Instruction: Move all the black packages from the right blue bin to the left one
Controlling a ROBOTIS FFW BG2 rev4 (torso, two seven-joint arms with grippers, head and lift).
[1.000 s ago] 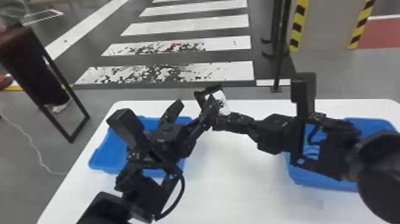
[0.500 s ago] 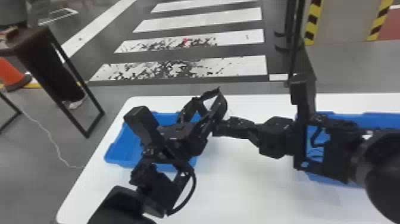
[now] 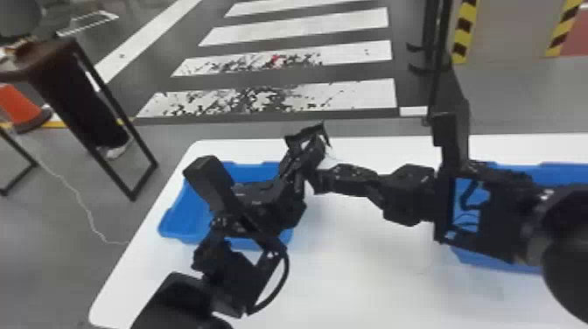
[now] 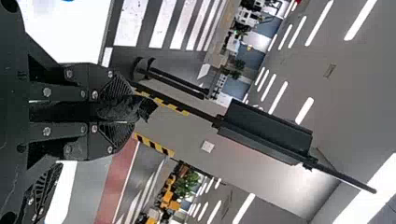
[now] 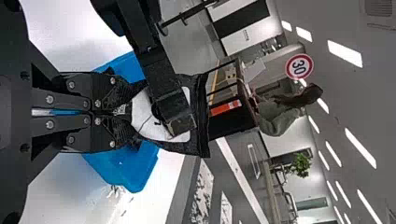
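Observation:
Over the table between the bins, a black package is between both grippers in the head view. My left gripper meets it from the left, my right gripper from the right. In the left wrist view the left gripper is shut on the crumpled black package. The right wrist view has the right gripper shut on the package, its white label facing the camera and partly covered by the other gripper. Arms partly hide the left bin and right bin; their contents are hidden.
The white table has bare surface between the bins. Both arms reach high over it, their grippers crowded together near the left bin's right side. Beyond the table's left edge are a dark stand and an orange cone.
The head view has swung, shifting the table rightward in it. The left gripper has closed on the package beside the right gripper. The package has turned from showing its white label to its black side.

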